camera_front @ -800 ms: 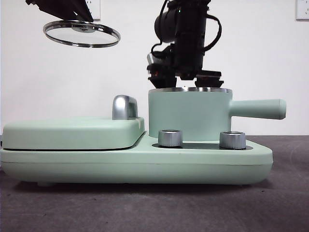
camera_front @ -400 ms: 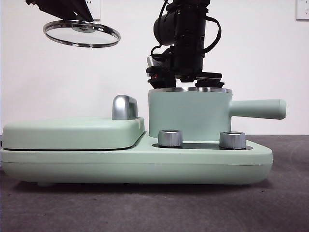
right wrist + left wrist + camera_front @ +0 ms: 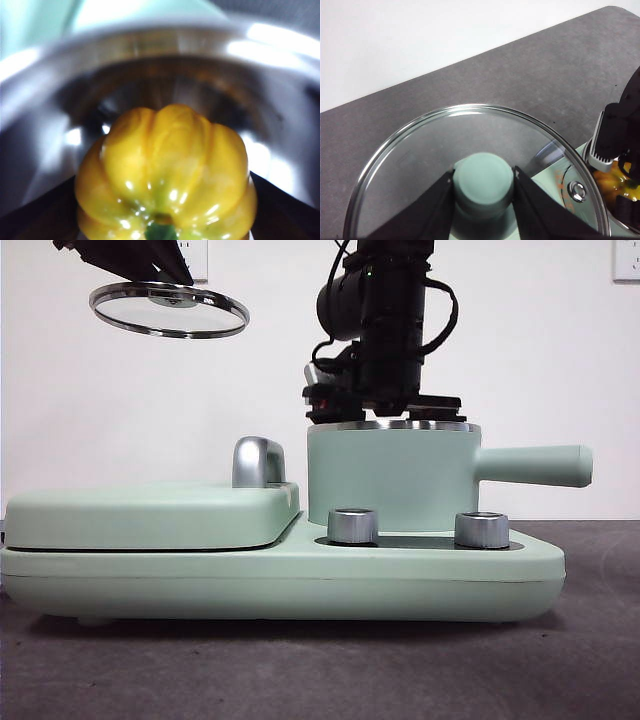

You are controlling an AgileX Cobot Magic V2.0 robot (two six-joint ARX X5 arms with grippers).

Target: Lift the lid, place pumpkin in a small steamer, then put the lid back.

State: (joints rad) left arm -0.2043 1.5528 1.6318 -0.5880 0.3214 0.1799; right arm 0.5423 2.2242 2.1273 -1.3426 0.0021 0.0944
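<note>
— What have your jaws got hold of?

— My left gripper (image 3: 482,192) is clamped on the small mint-green knob of the round clear-glass lid with the steel rim (image 3: 420,150); one black jaw presses each side of the knob. In the front view that lid (image 3: 168,308) hangs tilted, high above the broad flat mint-green griddle cover (image 3: 150,512) with its chrome handle (image 3: 258,461).

— And the right one?

— My right gripper (image 3: 165,200) sits at the mouth of the small cylindrical mint-green steamer pot (image 3: 390,475), with the glossy yellow-orange ribbed pumpkin (image 3: 165,175) between its jaws, down inside the shiny steel wall. The jaws show only as dark wedges at either side of it; I cannot tell whether they press it or stand just off it.

— Any writing to read?

— None I can make out. There are small orange marks on the mint-green base by a round silver knob in my left wrist view, too blurred to read.

— What is hidden?

— From the front the pot's wall hides the pumpkin entirely. The pot's long straight handle sticks out sideways, two steel knobs (image 3: 352,525) stand before it, and the whole mint-green appliance rests on the dark grey tabletop (image 3: 320,670).
</note>
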